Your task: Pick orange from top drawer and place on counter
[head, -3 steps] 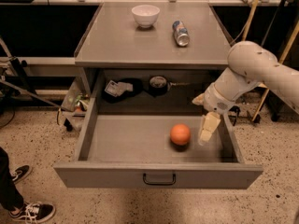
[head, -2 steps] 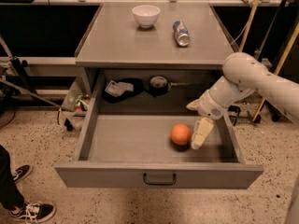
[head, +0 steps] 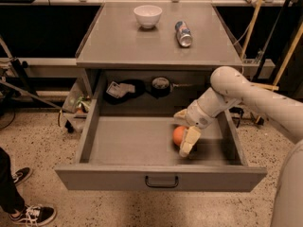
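The orange (head: 178, 135) lies on the floor of the pulled-out top drawer (head: 137, 141), right of its middle. My gripper (head: 184, 129) reaches down into the drawer from the right and sits right at the orange. It is open, with one finger (head: 187, 143) in front of the fruit and the other behind it. The gripper covers the orange's right side. The counter (head: 142, 41) is the grey cabinet top behind and above the drawer.
A white bowl (head: 147, 15) and a can lying on its side (head: 183, 33) are on the counter. Dark objects (head: 124, 90) lie in the recess behind the drawer. A person's shoes (head: 28, 212) are on the floor at the lower left. Poles and cables stand at the right.
My gripper has moved left and down inside the drawer, from beside the orange to right against it. The orange has not moved.
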